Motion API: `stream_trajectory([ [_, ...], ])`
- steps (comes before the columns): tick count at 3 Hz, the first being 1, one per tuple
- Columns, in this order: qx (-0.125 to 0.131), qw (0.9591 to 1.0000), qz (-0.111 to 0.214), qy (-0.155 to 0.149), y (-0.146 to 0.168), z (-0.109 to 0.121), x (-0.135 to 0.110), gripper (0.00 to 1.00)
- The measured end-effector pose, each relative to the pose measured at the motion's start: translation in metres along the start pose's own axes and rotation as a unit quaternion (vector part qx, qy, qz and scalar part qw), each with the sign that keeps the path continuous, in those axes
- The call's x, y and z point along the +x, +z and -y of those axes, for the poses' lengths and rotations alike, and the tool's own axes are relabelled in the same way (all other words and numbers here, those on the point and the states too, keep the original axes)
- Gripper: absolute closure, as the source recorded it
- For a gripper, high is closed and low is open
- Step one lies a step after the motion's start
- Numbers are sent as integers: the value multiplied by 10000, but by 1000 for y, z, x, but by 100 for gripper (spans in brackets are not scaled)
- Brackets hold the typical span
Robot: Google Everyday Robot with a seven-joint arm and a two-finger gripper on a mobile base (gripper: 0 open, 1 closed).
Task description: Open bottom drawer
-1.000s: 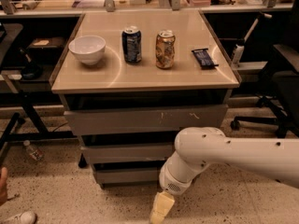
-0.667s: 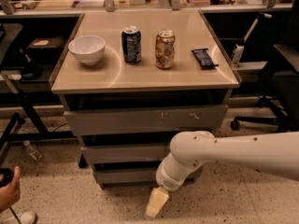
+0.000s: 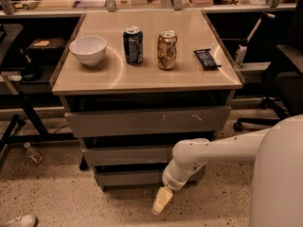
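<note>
The bottom drawer (image 3: 128, 178) is the narrowest grey front, lowest of three under the tan tabletop, and looks closed. My gripper (image 3: 161, 201) hangs from the white arm (image 3: 213, 152) reaching in from the right. It sits just below and in front of the bottom drawer's right part, near the floor. Above it are the mid-width front (image 3: 125, 155) and the widest front with white scratch marks (image 3: 147, 121).
On the tabletop (image 3: 142, 77) stand a white bowl (image 3: 88, 49), a blue can (image 3: 133, 44), a gold can (image 3: 167, 49) and a dark snack bar (image 3: 207, 58). A plastic bottle (image 3: 32, 152) lies on the floor at left. An office chair base (image 3: 265, 115) stands at right.
The view of the cabinet has not changed. The arm and gripper have shifted slightly left, staying low in front of the bottom drawer.
</note>
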State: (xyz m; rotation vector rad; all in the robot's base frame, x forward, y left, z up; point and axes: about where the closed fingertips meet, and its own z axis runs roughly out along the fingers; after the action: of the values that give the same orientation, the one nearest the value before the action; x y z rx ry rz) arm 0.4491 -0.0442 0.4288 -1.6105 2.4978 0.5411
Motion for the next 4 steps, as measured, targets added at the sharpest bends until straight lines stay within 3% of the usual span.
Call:
stream_trajectory([
  [1,0,10000,0,0,0,0,0,0],
  [2,-116,9997,197,21,31,13,7,0],
  [3,3,9990,427,99,77,56,27,0],
  [4,240,9982,525,180,137,120,59,0],
])
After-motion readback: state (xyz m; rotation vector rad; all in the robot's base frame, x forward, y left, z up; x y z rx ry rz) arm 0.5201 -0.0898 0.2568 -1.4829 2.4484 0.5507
